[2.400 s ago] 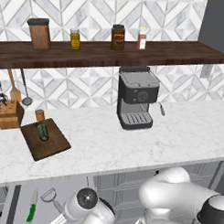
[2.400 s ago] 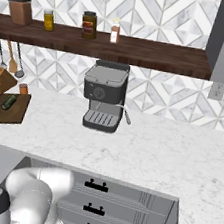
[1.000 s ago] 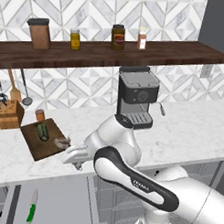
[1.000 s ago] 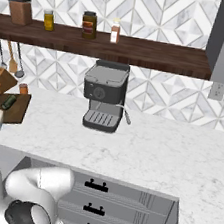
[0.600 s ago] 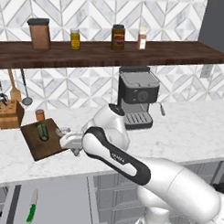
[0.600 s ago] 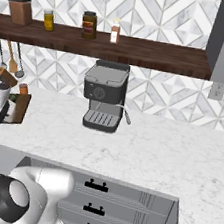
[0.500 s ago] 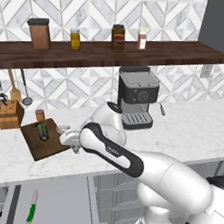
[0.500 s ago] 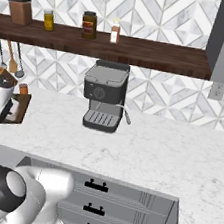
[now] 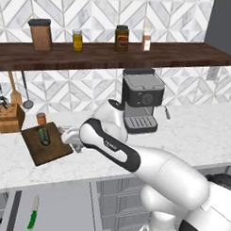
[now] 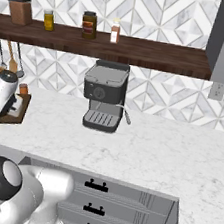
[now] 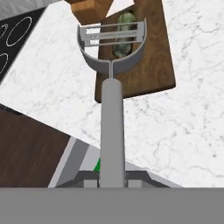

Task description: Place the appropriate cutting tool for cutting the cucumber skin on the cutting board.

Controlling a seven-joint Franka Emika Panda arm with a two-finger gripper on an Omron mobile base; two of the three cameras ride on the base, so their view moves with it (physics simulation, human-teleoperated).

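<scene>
The pincer (image 9: 69,137) grips the peeler (image 11: 112,100) by its handle, above the right edge of the board (image 9: 38,150). The cucumber (image 9: 44,135) lies on the board. A knife block (image 9: 9,118) and a small jar (image 9: 41,118) stand behind it on the surface (image 9: 192,134); the coffee machine (image 9: 141,106) stands further right.

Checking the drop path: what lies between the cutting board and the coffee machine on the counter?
In the left base view, bare marble counter, with the end effector hanging over it, holding the peeler beside the cutting board, short of the coffee machine.
</scene>
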